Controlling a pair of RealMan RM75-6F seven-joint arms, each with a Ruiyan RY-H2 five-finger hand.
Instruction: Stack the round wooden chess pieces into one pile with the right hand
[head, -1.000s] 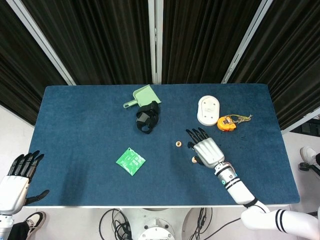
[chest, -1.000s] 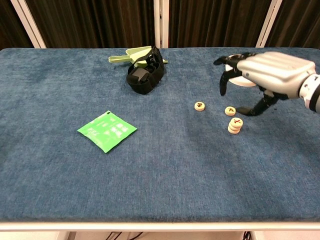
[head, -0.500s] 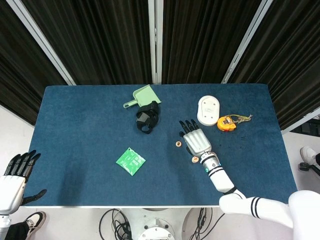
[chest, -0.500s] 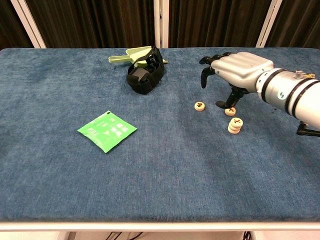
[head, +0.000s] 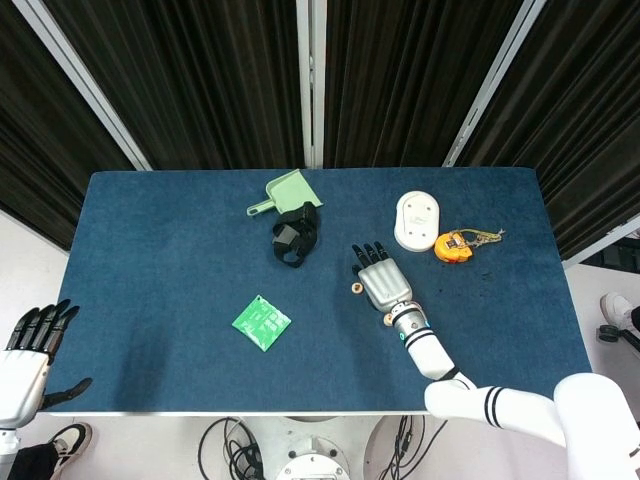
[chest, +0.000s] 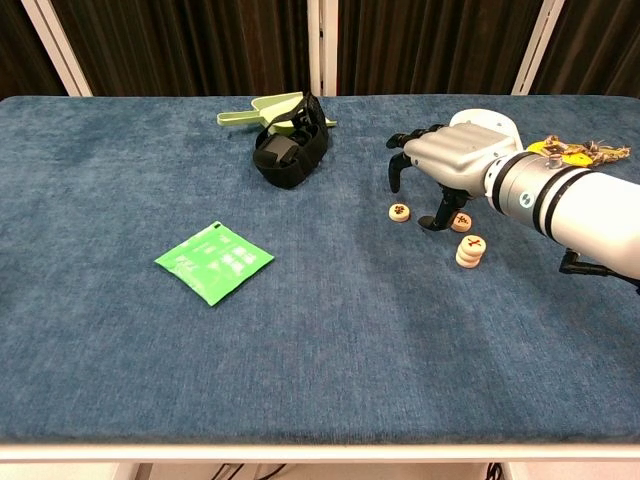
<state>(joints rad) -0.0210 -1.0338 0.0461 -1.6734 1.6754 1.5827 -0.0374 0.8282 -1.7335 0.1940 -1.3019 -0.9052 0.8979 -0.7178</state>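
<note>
Three sets of round wooden chess pieces lie on the blue table (chest: 320, 340). One single piece (chest: 400, 212) is furthest left, a second single piece (chest: 461, 222) is to its right, and a short stack (chest: 470, 250) stands nearer the front. My right hand (chest: 445, 160) hovers over the two single pieces with fingers spread downward, holding nothing. Its thumb tip (chest: 433, 220) hangs between them, beside the second piece. In the head view the right hand (head: 380, 280) hides the second piece; the left piece (head: 355, 289) and the stack (head: 388, 320) show. My left hand (head: 25, 355) hangs off the table's left side, fingers extended.
A green packet (chest: 214, 262) lies left of centre. A black strap bundle (chest: 290, 150) and a green dustpan (chest: 262, 108) sit at the back. A white oval object (head: 417, 220) and an orange tape measure (head: 455, 244) lie behind the right hand.
My right hand has swung left and slightly back, from beside the stack to above the two single pieces. The pieces have not moved. The left hand has not moved.
</note>
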